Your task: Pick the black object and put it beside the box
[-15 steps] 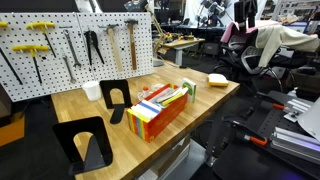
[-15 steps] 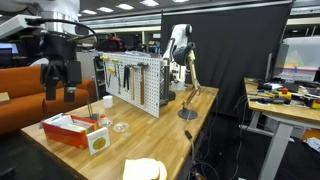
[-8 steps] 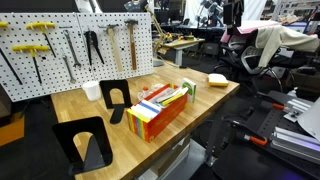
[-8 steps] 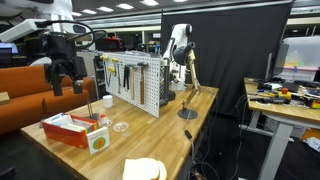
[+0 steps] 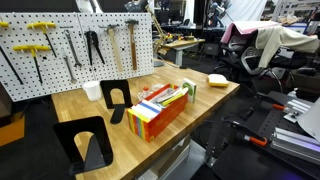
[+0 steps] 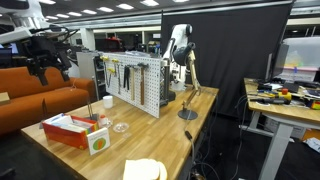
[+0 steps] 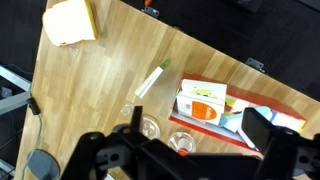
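Note:
The striped box (image 5: 160, 110) lies in the middle of the wooden table (image 5: 205, 98). A black L-shaped bookend (image 5: 115, 100) stands upright just behind the box's end, close beside it. My gripper (image 6: 52, 72) is open and empty. It hangs high above and to the left of the box (image 6: 75, 128), well clear of it. In the wrist view the box (image 7: 205, 103) lies far below between my open fingers (image 7: 198, 114). No bookend shows in the wrist view.
A second black bookend (image 5: 85, 143) stands at the table's near corner. A slice of bread (image 5: 217, 79) lies at the far end and also shows in the wrist view (image 7: 70, 20). A white cup (image 5: 92, 90) and a tool pegboard (image 5: 70, 45) are behind. Clear round dishes (image 7: 150, 128) lie near the box.
My gripper has risen and moved left, away from the box, staying open and empty. The bookends and the box have not moved.

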`<state>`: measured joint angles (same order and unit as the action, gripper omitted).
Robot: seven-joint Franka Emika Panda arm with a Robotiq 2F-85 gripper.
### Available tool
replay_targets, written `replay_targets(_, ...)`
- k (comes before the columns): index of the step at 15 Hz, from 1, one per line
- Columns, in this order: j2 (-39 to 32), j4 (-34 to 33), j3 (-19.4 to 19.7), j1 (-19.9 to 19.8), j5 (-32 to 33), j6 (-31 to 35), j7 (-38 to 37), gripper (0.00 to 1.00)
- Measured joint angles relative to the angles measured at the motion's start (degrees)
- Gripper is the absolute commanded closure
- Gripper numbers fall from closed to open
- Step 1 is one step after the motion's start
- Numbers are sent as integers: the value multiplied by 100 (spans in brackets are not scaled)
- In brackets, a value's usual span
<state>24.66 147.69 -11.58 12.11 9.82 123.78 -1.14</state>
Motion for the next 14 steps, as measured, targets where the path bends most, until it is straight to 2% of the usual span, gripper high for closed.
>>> replay_targets(9, -11, 8, 51, -20, -90, 63, 62, 0)
replay_targets(14, -487, -222, -101, 626, -912, 865, 486, 0)
